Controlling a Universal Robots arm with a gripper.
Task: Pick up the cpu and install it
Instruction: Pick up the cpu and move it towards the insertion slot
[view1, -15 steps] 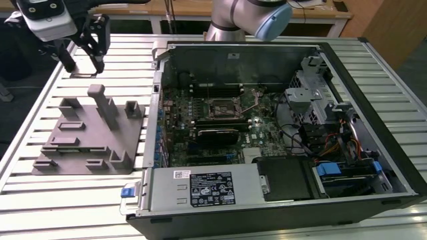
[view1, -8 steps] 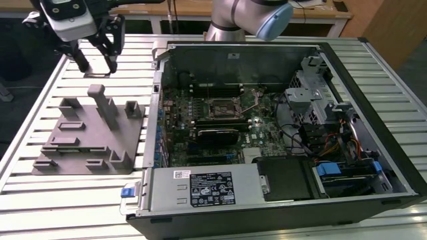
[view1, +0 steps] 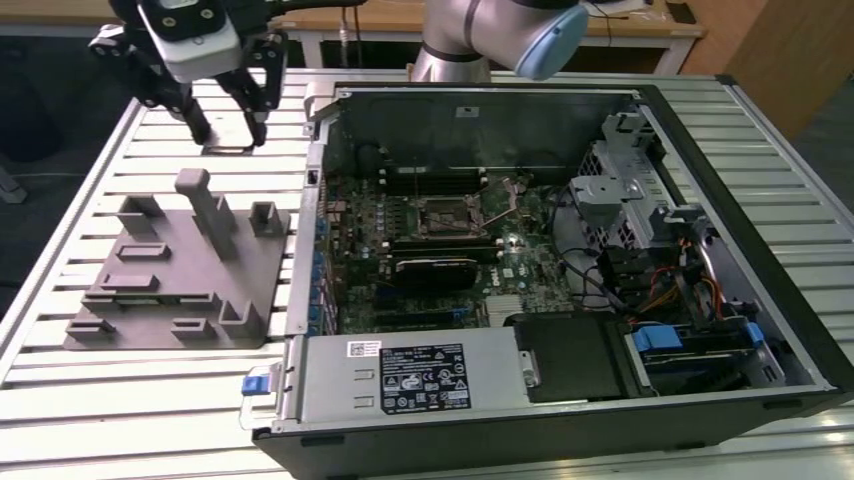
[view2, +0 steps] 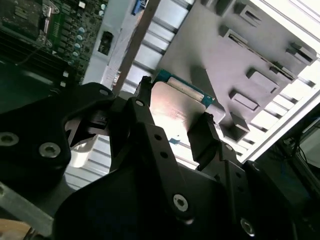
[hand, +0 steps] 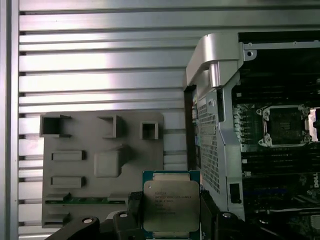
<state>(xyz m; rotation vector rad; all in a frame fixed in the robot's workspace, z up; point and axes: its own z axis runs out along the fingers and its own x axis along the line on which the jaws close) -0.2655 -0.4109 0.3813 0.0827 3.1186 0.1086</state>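
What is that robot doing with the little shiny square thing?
The robot arm's black gripper is shut on the cpu, a small flat square chip with a silver-grey metal top. It holds it over the slatted metal table, near the grey plastic fixture, outside the open computer case. The square socket on the motherboard inside looks empty, so the chip is not installed yet.

print on the cpu (hand: 171, 202) and the black label (view1: 424, 378) cannot be read.

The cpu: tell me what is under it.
Held in the gripper, the cpu hangs over the grey fixture, which lies on the slatted table. The chip covers the patch directly beneath it.
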